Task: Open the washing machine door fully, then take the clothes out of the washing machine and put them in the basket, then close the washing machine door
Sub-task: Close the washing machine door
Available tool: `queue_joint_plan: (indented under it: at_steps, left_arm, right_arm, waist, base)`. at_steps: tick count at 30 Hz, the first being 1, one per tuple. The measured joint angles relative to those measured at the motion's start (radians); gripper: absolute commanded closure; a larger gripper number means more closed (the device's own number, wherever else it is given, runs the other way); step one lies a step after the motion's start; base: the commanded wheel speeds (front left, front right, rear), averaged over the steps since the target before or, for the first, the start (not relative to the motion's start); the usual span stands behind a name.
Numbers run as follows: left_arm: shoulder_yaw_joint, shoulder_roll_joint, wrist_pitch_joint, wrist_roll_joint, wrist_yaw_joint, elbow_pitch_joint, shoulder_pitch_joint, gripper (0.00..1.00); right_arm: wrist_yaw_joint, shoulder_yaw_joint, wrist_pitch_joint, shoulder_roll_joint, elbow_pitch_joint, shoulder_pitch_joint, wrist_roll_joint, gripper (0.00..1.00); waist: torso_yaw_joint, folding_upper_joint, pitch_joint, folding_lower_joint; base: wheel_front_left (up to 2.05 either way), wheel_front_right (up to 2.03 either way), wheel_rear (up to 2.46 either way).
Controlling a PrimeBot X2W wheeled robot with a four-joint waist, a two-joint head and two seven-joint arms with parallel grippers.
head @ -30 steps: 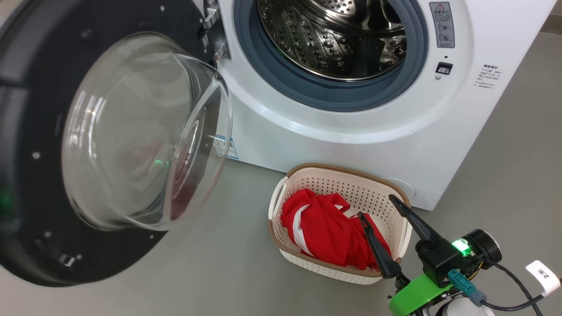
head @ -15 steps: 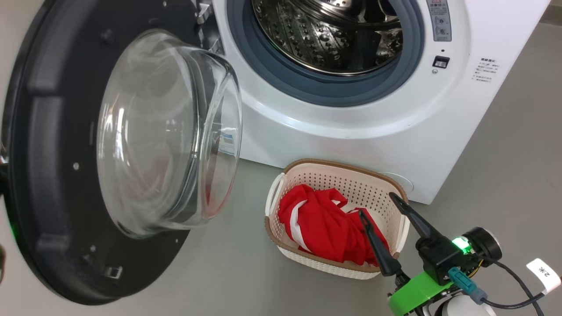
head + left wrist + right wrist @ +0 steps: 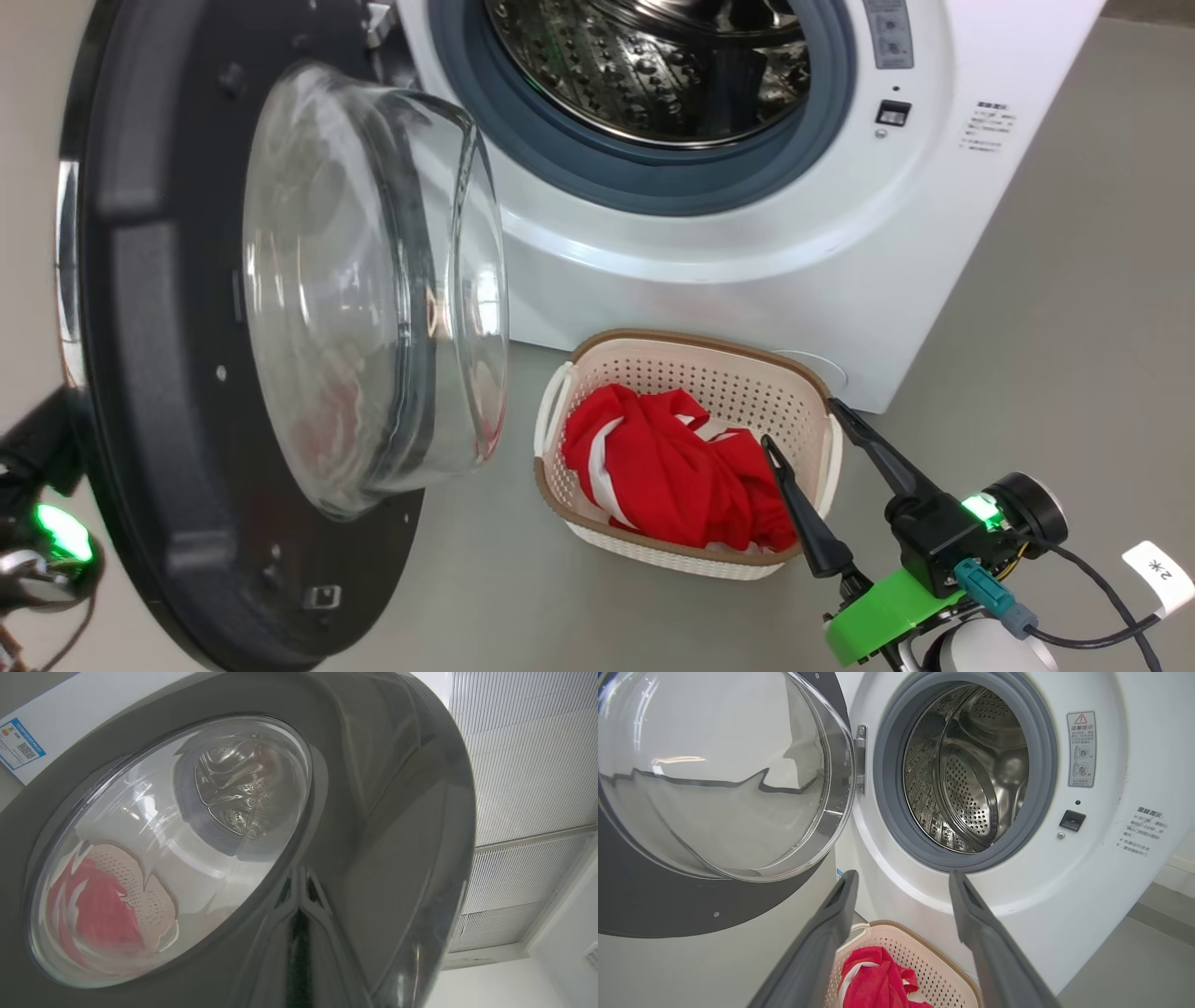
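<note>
The washing machine door (image 3: 168, 373) stands half swung, its glass bowl (image 3: 373, 280) facing the white washing machine (image 3: 747, 280). The steel drum (image 3: 653, 65) looks empty. Red-and-white clothes (image 3: 663, 476) lie in the cream basket (image 3: 691, 341) on the floor in front of the machine. My left gripper (image 3: 299, 933) is shut, its fingers against the door's glossy outer face (image 3: 373, 835); its wrist (image 3: 51, 537) shows behind the door's edge. My right gripper (image 3: 798, 420) hangs open and empty at the basket's right end, and the right wrist view has the right gripper (image 3: 902, 877) above the basket (image 3: 924, 952).
Grey floor (image 3: 1074, 327) runs to the right of the machine and in front of the basket. The door latch socket (image 3: 892, 112) sits right of the grey rubber ring (image 3: 523, 159). A cable with a white tag (image 3: 1156, 569) hangs off my right wrist.
The door has swung further toward the machine, turning more edge-on. My left wrist has come into sight behind it. The head view shifted; the right gripper kept its pose by the basket.
</note>
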Motion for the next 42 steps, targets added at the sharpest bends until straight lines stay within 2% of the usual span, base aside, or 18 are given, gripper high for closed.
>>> queue_joint_plan:
  at_steps: [16,29,42]
  left_arm:
    - [-0.127,0.001,-0.091,-0.113,0.051,-0.109,0.097,1.00]
    - [-0.198,0.002,-0.118,-0.171,0.059,-0.175,0.150,1.00]
    - [-0.234,0.002,-0.144,-0.189,0.058,-0.183,0.193,1.00]
  right_arm:
    - [0.000,-0.003,0.000,0.000,-0.006,-0.006,0.021,0.00]
    - [0.000,-0.003,0.000,0.000,-0.011,-0.016,0.027,0.00]
    - [0.000,-0.001,0.000,0.000,-0.011,-0.015,0.034,0.00]
  waist:
    - [-0.064,0.0000,0.013,0.0000]
    - [-0.126,0.0000,0.013,0.0000]
    - [-0.174,0.0000,-0.007,0.0000]
  base:
    - [0.00,0.00,0.00]
    - [0.00,0.00,0.00]
    - [0.00,0.00,0.00]
